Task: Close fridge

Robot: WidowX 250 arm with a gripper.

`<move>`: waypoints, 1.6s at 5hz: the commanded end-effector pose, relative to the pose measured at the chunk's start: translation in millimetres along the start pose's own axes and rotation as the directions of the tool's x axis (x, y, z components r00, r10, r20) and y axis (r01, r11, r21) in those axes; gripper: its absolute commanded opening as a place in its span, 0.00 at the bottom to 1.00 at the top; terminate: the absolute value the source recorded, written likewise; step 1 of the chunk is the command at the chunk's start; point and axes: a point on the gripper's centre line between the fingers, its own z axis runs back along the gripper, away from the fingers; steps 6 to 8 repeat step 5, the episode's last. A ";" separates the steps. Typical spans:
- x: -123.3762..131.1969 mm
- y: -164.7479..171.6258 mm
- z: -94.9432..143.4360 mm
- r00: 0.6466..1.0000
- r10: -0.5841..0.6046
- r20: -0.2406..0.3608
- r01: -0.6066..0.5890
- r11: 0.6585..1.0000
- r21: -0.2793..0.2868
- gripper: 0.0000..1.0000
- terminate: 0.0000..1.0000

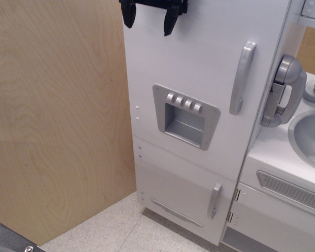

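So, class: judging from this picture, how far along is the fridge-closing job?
Done: the fridge door looks flush with the cabinet, with no gap showing beside its bar handle. In hand: the gripper sits at the door's top, fingers apart, holding nothing. Left: seemingly only pulling the arm away.

Grey phone handset hangs beside the sink.

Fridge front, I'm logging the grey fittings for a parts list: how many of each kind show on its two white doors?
Fridge grey fittings:
Long bar handle: 1
Short handle on the lower door: 1
Dispenser panel: 1
Dispenser buttons: 4
Total: 7
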 end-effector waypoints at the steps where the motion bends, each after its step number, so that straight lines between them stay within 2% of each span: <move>1: -22.7 18.9 30.1 0.997 -0.058 0.045 0.059 0.998 -0.031 1.00 0.00; 3: -80.7 35.9 34.7 0.986 -0.163 0.035 0.165 0.985 -0.048 1.00 0.00; 4: -80.7 35.9 34.7 0.986 -0.163 0.035 0.165 0.985 -0.048 1.00 0.00; 5: -80.7 35.9 34.7 0.986 -0.163 0.035 0.165 0.985 -0.048 1.00 1.00; 8: -80.7 35.9 34.7 0.986 -0.163 0.035 0.165 0.985 -0.048 1.00 1.00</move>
